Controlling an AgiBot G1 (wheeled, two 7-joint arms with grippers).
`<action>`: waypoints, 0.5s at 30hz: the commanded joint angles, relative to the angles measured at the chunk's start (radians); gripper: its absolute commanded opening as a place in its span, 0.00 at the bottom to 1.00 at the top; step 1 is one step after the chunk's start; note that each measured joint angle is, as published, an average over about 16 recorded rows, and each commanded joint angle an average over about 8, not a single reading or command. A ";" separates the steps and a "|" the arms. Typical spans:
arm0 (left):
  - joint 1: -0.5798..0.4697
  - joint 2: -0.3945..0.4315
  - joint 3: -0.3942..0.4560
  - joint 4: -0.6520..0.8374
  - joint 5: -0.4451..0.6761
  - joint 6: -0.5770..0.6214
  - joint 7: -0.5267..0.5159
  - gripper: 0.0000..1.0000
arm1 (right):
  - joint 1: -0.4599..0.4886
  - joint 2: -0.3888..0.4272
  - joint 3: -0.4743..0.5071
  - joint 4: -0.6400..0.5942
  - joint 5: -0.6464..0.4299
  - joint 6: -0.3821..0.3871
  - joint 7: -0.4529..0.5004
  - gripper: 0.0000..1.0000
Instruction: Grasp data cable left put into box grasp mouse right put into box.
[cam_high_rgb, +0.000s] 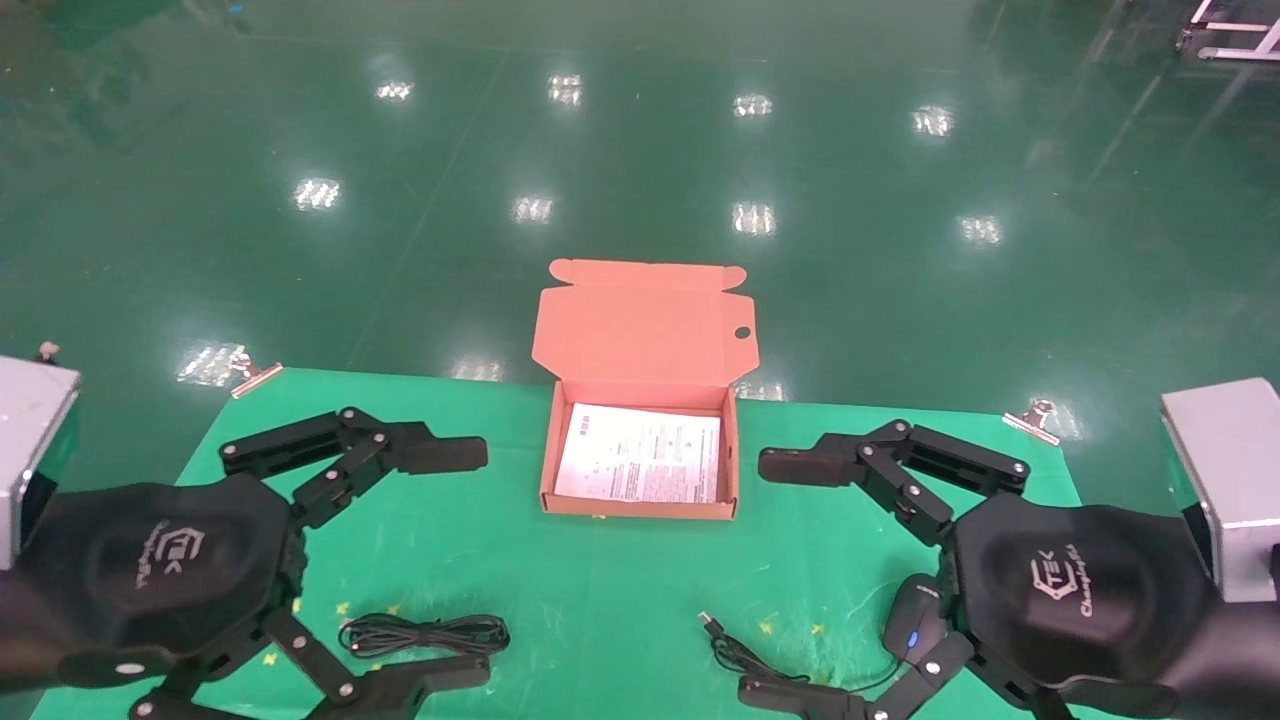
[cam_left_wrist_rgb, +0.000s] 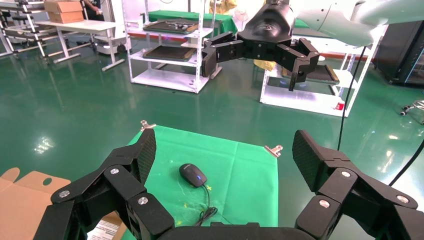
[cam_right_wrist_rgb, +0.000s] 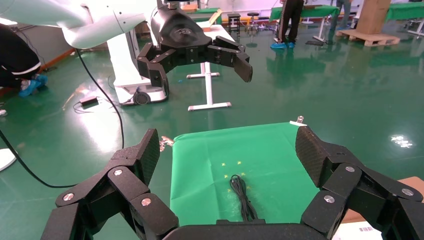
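Head view, box: box (cam_high_rgb: 640, 505) sits centre frame at the far edge of the green cloth (cam_high_rgb: 600, 580), flap lid propped up and back, so its mouth is free from above; a white sheet lies on its bottom, nothing else inside.
Head view, cable: cable (cam_high_rgb: 425, 634) lies lower left, a flat black coil on the cloth, between the left gripper's fingers as seen from above.
Head view, mouse: mouse (cam_high_rgb: 915, 618) lies lower right, small black oval with a blue light, partly under the right arm; its cord runs left to a USB plug (cam_high_rgb: 707, 621).
Head view, grippers: left gripper (cam_high_rgb: 440, 565) and right gripper (cam_high_rgb: 800, 580) both gape wide, empty, each above its own item, likely ready for a grasp.
Left wrist view: own jaws spread wide, nothing held; mouse centre frame on the cloth; right gripper at upper centre, spread.
Right wrist view: own jaws wide apart, empty; cable low centre; left gripper at upper centre, spread.
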 joint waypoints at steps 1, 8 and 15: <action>0.001 0.000 -0.001 0.000 -0.001 0.000 0.002 1.00 | -0.001 -0.001 0.000 -0.001 0.002 0.000 0.002 1.00; -0.033 0.006 0.034 -0.001 0.054 0.013 -0.026 1.00 | 0.017 0.008 -0.007 0.005 -0.042 -0.003 -0.021 1.00; -0.133 0.033 0.114 0.024 0.167 0.068 -0.057 1.00 | 0.084 0.020 -0.054 0.035 -0.202 -0.027 -0.079 1.00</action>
